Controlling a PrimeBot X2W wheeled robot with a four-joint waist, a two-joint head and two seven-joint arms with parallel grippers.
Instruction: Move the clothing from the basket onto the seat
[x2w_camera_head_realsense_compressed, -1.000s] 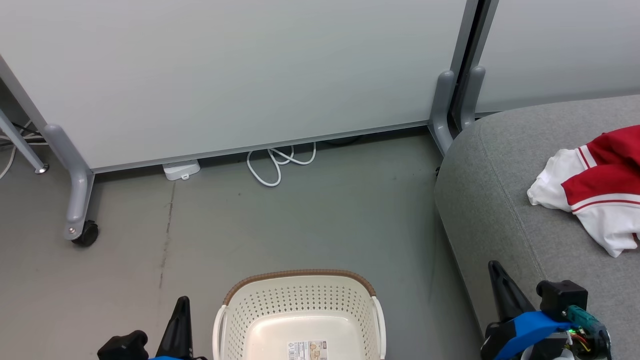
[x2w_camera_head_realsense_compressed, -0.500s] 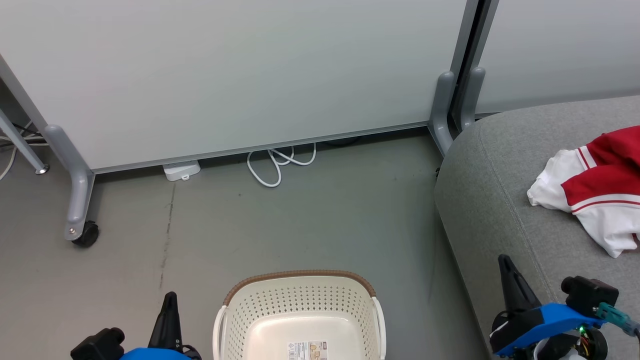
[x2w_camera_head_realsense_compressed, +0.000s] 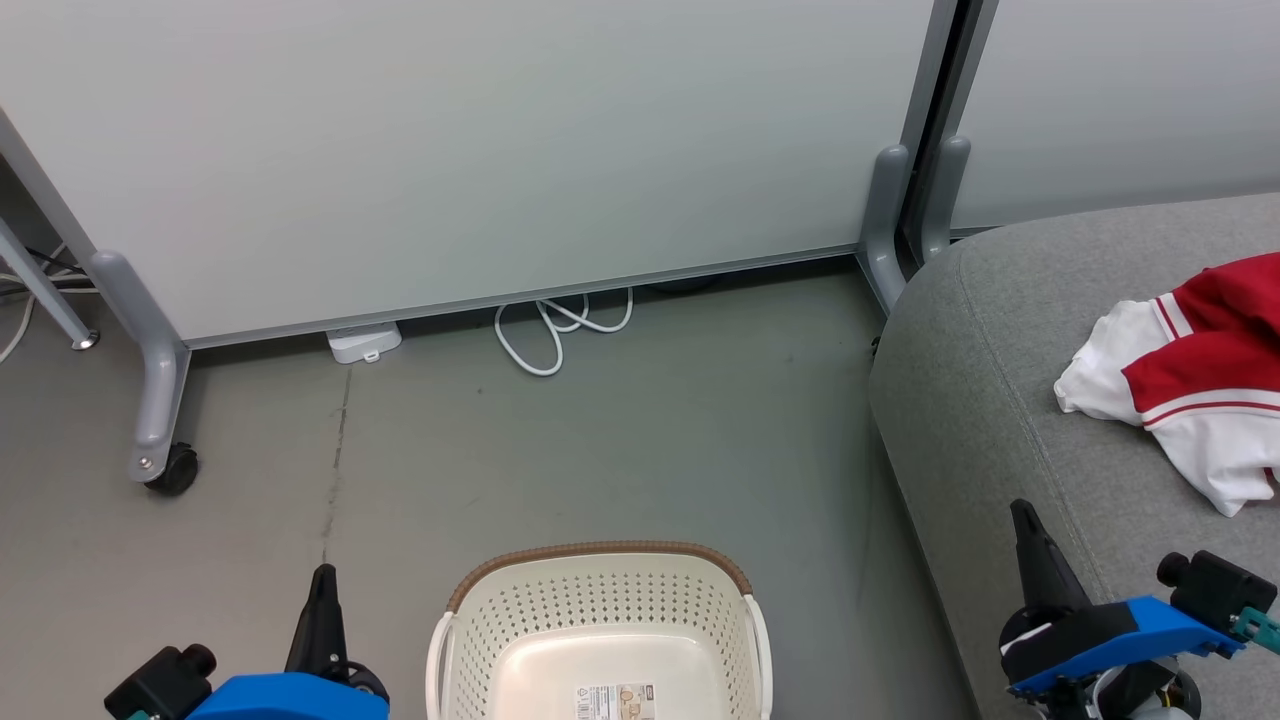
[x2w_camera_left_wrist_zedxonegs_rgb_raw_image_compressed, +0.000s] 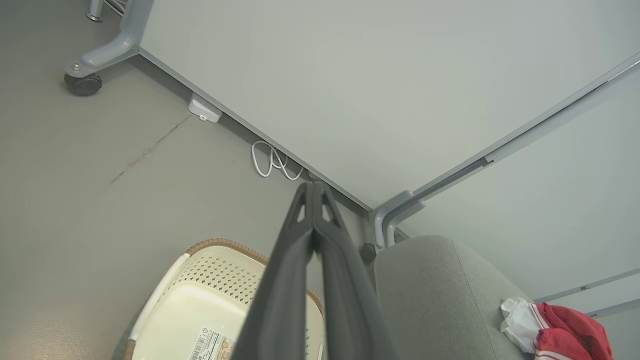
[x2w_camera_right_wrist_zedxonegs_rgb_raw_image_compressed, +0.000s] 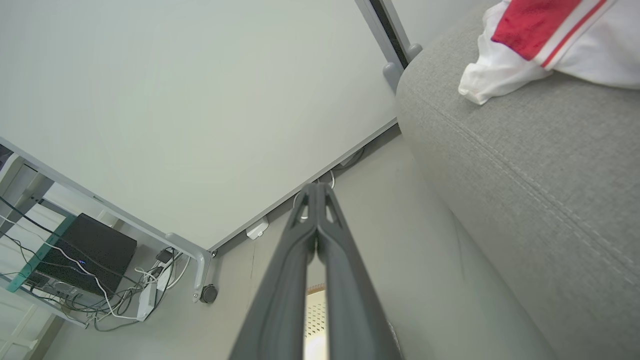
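The grey floor (x2w_camera_head_realsense_compressed: 650, 460) carries the basket (x2w_camera_head_realsense_compressed: 600, 600), a looped white cable (x2w_camera_head_realsense_compressed: 565, 320) and the sofa (x2w_camera_head_realsense_compressed: 1000, 420). Red-and-white clothing (x2w_camera_head_realsense_compressed: 1200, 370) lies on the sofa.

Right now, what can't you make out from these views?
The basket: near half cut off by the head view's bottom edge; in the left wrist view the left gripper covers part of its floor, so its whole floor can't be checked.
The clothing on the sofa: cut by the head view's right edge; one piece or two, cannot tell.
The label in the basket: print too small to read.
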